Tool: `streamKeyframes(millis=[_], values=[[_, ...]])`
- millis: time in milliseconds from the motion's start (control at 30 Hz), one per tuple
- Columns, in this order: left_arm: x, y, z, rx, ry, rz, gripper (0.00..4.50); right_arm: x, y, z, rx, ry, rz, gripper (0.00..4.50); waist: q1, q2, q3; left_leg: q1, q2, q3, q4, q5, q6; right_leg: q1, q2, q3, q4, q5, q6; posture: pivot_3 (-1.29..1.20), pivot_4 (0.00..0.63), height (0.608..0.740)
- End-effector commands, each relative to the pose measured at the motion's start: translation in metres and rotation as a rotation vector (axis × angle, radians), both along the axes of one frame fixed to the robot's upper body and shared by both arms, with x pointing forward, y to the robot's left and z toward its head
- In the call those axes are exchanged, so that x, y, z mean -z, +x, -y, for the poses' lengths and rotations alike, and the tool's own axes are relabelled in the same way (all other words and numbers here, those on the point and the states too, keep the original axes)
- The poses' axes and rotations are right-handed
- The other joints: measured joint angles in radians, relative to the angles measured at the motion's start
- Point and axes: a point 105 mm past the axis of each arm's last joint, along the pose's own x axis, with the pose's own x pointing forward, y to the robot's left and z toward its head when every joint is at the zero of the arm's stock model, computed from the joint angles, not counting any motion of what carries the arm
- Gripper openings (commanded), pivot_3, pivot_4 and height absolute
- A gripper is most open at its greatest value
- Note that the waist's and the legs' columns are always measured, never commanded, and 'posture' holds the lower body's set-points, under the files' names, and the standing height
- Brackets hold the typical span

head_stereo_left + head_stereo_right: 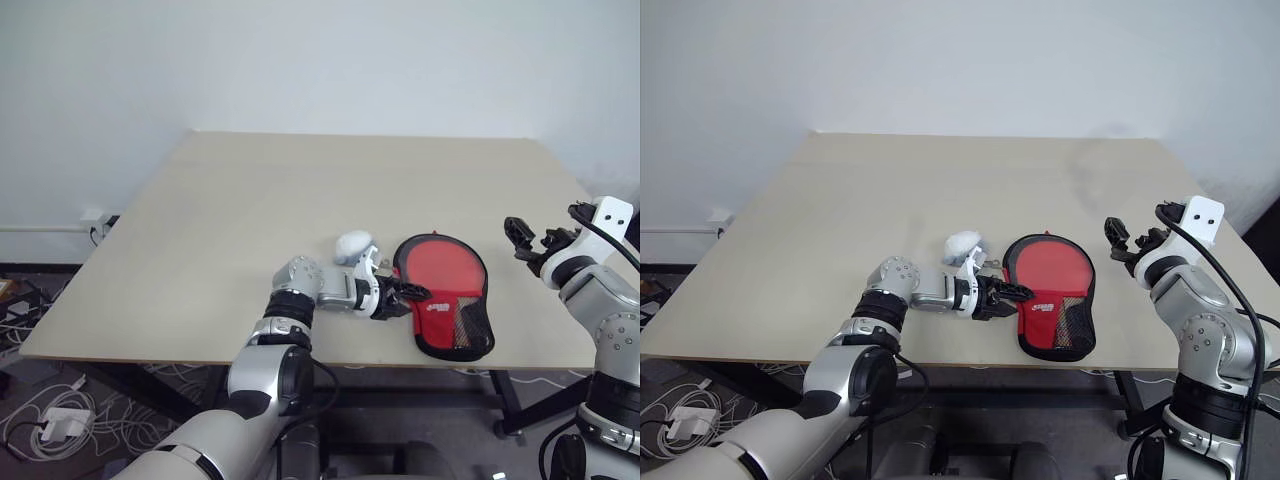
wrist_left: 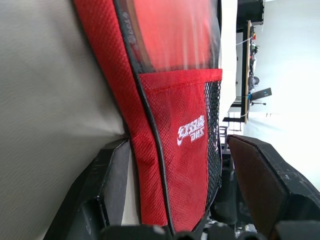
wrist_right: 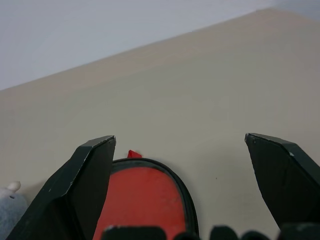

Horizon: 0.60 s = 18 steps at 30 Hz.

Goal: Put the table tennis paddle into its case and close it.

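The red case (image 1: 447, 298) with black edging lies flat near the table's front edge, its logo and mesh pocket (image 2: 187, 135) at the near end. Above the pocket, a smooth red face (image 2: 172, 35) that looks like the table tennis paddle's blade lies inside the case; its handle is hidden. My left gripper (image 1: 408, 293) reaches in from the left. It is open, one finger (image 2: 115, 180) at the case's left edge on the table and the other (image 2: 265, 185) over the pocket. My right gripper (image 1: 526, 238) hangs open above the table to the case's right, holding nothing.
A small grey-white soft object (image 1: 353, 246) sits on the table (image 1: 250, 200) just behind my left wrist. The table's front edge runs close below the case. Cables and a plug strip (image 1: 55, 425) lie on the floor at the left.
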Motion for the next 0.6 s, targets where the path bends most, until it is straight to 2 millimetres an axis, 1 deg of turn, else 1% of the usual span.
streamKeyframes(millis=[33,133,200,233,300,467,500,600], values=[[-0.0306,-0.0316,0.069,0.168,-0.12,0.027,3.25,-0.0207,-0.0003,0.0005,0.011,-0.021,0.082,4.5,0.0,0.0,0.0,0.0,0.0,0.0,0.0,0.0,0.0,0.0,0.0,0.0,0.0,0.0,0.0,0.0,0.0,0.715],[-0.029,-0.0341,0.0733,0.18,-0.116,0.028,3.25,-0.021,-0.0002,0.0009,0.014,-0.02,0.084,4.5,0.001,0.0,0.0,0.0,0.0,0.0,0.0,0.0,0.0,0.0,0.0,0.0,0.0,0.0,0.0,0.0,0.0,0.715],[-0.0268,-0.0343,0.0749,0.184,-0.104,0.044,2.9,-0.0209,-0.0002,0.0003,0.014,-0.015,0.087,4.5,0.001,0.0,0.0,0.0,-0.001,0.0,0.0,0.0,0.0,0.0,0.0,0.0,0.0,0.0,0.0,0.0,0.0,0.715],[-0.0268,-0.0339,0.0759,0.178,-0.109,0.042,2.69,-0.0204,0.0001,-0.0002,0.013,-0.019,0.085,4.5,0.001,0.0,0.0,0.0,-0.001,0.0,0.0,0.0,0.0,0.0,0.0,0.0,0.0,0.0,0.0,0.0,0.0,0.715],[-0.0278,-0.033,0.0771,0.172,-0.119,0.049,2.06,-0.0193,0.0006,-0.0015,0.011,-0.028,0.082,4.5,0.0,0.0,0.0,0.0,0.0,0.0,0.0,0.0,0.0,0.0,0.0,0.0,0.0,0.0,0.0,0.0,0.0,0.715],[-0.0287,-0.0321,0.0763,0.166,-0.135,0.039,0.22,-0.0186,0.0023,-0.0028,0.009,-0.029,0.083,4.5,0.0,0.0,0.0,0.0,0.0,0.0,0.0,0.0,0.0,0.0,0.0,0.0,0.0,0.0,0.0,0.0,0.0,0.715],[-0.0287,-0.0315,0.0754,0.164,-0.135,0.037,0.04,-0.0183,0.0027,-0.0025,0.01,-0.03,0.081,4.5,0.0,0.0,0.0,0.0,0.0,0.0,0.0,0.0,0.0,0.0,0.0,0.0,0.0,0.0,0.0,0.0,0.0,0.715],[-0.0286,-0.0296,0.0737,0.155,-0.139,0.032,0.04,-0.0177,0.0037,-0.0027,0.012,-0.029,0.079,4.5,0.0,0.0,0.0,0.0,0.0,0.0,0.0,0.0,0.0,0.0,0.0,0.0,0.0,0.0,0.0,0.0,0.0,0.715]])
